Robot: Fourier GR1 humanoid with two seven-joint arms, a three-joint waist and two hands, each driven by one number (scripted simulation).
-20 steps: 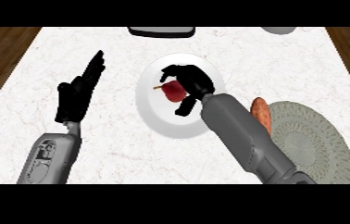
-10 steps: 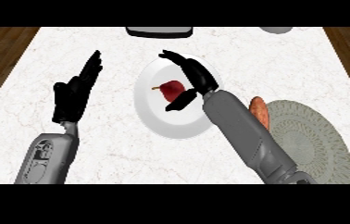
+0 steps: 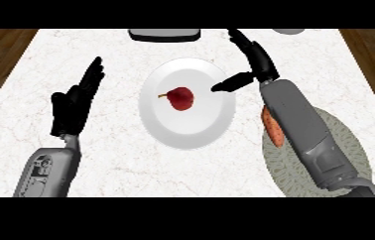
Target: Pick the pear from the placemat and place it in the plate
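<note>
A dark red pear (image 3: 181,98) lies in the middle of the white plate (image 3: 187,130), its stem pointing left. My right hand (image 3: 256,63) is open above the plate's right rim, fingers straight and pointing up and away, thumb reaching toward the plate; nothing is in it. The grey-green round placemat (image 3: 300,172) sits at the lower right, partly hidden under my right forearm. My left hand (image 3: 75,102) is open at the left of the plate, fingers up, resting.
An orange carrot-like object (image 3: 273,129) lies on the placemat's left edge beside my right forearm. A dark grey tray (image 3: 164,34) stands at the back centre, and a grey object (image 3: 290,30) at the back right. Wooden floor shows past both counter sides.
My right hand let go of the pear, opened, and rose off to the right of the plate. The pear now lies uncovered in the plate. The left hand stayed put.
</note>
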